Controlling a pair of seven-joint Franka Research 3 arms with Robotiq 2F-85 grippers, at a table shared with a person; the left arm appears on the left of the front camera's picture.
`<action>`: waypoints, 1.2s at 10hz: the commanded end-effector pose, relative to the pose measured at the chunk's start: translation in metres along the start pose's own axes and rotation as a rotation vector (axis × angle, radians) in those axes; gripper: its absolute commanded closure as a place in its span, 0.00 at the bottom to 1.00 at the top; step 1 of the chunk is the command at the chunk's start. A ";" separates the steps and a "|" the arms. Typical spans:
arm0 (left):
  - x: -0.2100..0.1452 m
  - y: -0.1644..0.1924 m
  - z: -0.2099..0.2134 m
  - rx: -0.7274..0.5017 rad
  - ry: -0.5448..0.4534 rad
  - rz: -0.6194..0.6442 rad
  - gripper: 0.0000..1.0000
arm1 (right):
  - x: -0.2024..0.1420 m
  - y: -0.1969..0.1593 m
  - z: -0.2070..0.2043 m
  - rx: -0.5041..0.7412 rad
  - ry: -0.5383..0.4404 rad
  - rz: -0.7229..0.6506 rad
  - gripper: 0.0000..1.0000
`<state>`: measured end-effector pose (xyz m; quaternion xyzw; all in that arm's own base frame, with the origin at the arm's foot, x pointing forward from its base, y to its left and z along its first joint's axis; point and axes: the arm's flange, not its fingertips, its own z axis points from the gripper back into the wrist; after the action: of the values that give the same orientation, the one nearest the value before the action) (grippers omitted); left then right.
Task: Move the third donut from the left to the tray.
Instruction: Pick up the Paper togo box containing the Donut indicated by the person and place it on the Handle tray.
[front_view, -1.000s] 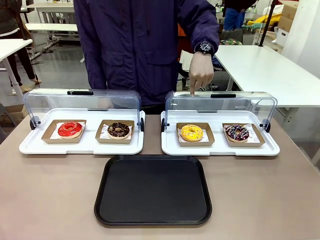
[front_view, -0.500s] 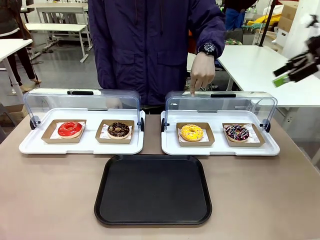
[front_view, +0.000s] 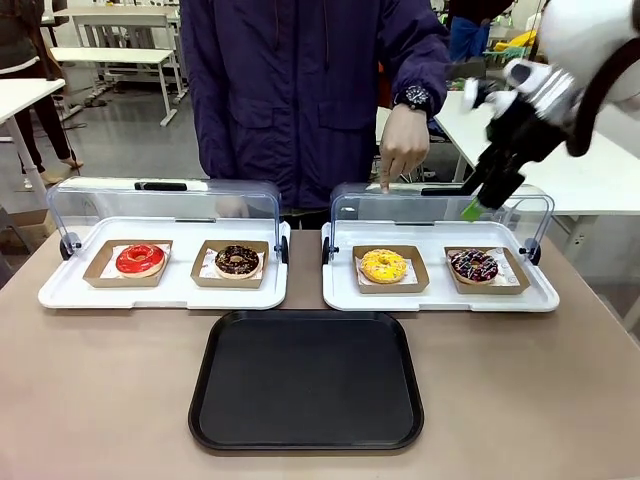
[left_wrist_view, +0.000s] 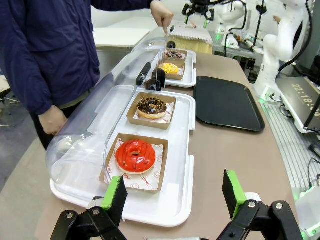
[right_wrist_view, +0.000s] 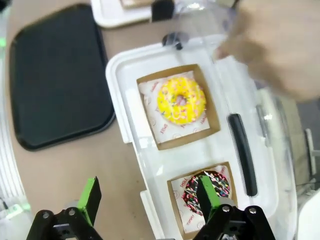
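hovering wide-jawed, right gripper (right_wrist_view: 149, 197) over white tray (right_wrist_view: 116, 80) edge

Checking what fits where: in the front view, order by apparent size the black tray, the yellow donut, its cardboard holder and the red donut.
1. black tray
2. cardboard holder
3. yellow donut and red donut: they look about alike, in the same row, so no ranking.
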<state>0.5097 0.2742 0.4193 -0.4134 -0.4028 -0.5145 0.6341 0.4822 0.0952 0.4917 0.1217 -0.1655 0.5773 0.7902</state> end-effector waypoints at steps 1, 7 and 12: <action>0.003 -0.002 0.000 -0.004 0.009 -0.002 0.00 | -0.001 -0.003 -0.015 -0.028 0.064 -0.004 0.00; 0.003 -0.002 0.000 -0.004 0.009 -0.002 0.00 | 0.001 0.001 -0.018 0.005 0.036 0.017 0.00; 0.003 -0.002 0.000 -0.004 0.009 -0.002 0.00 | 0.019 0.004 -0.096 0.029 0.214 0.161 0.00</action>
<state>0.5097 0.2743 0.4193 -0.4133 -0.4028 -0.5145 0.6342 0.4911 0.1498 0.4139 0.0844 -0.0851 0.6485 0.7518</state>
